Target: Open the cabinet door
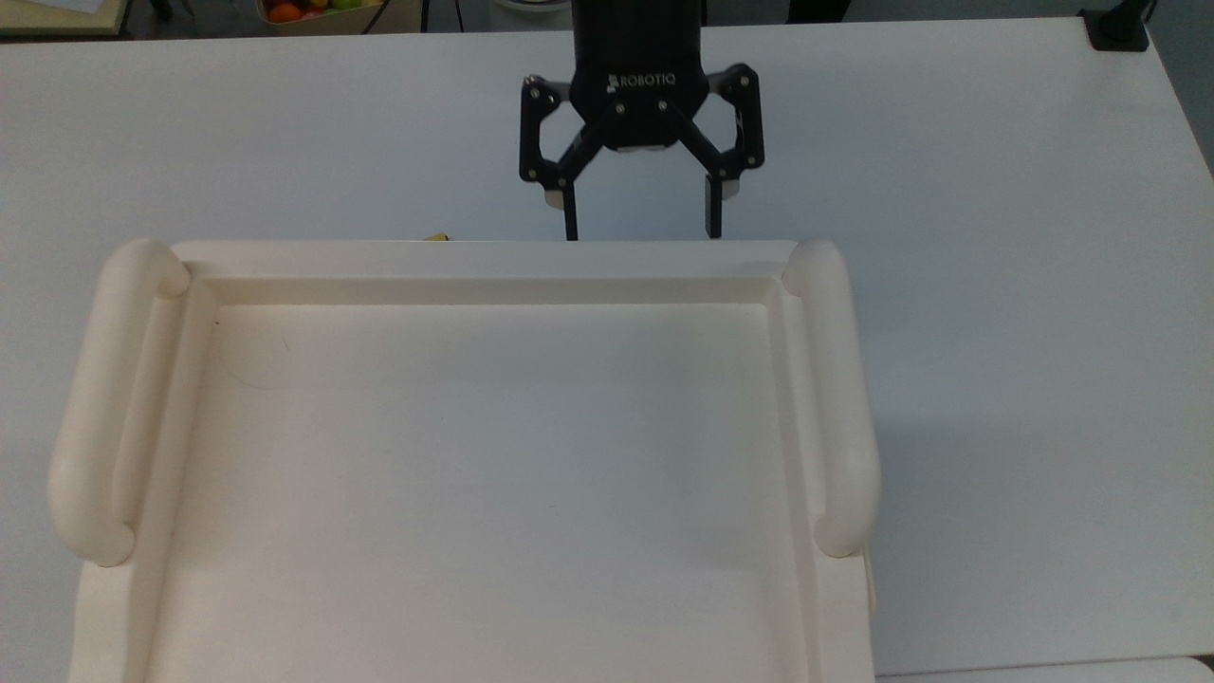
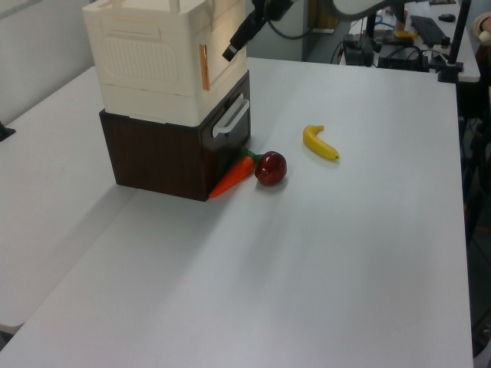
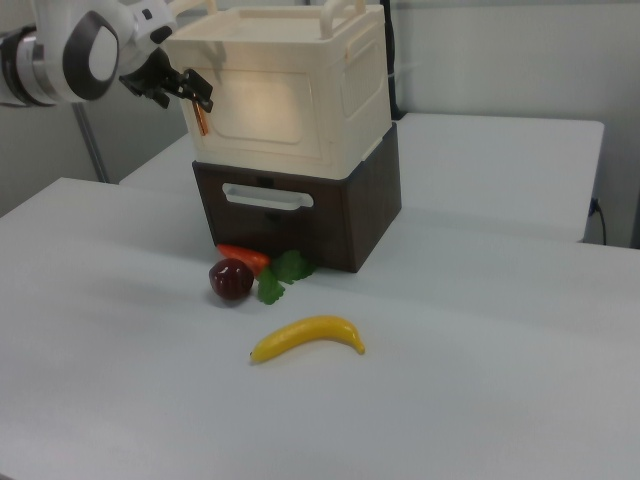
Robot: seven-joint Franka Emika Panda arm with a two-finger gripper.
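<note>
Your hand (image 1: pixel 641 223) hung wide open, gripping nothing, just beside the cabinet door (image 3: pixel 265 108), which sat shut on the cabinet (image 2: pixel 146 57); its tray top (image 1: pixel 474 474) held nothing, atop the brown drawer unit (image 3: pixel 300 215).

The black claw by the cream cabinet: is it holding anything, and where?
Nothing is held. The gripper is open with an empty gap, near the cabinet door and its orange handle.

The gripper (image 1: pixel 641 220) is black, with white letters on its body that say ROBOTIQ. Small silver screws sit at its joints. It has two thin black fingers (image 1: pixel 570 211) on bent black links, with little grey pads near the tips. The arm (image 3: pixel 70 45) is white and round, with a grey ring on it.
</note>
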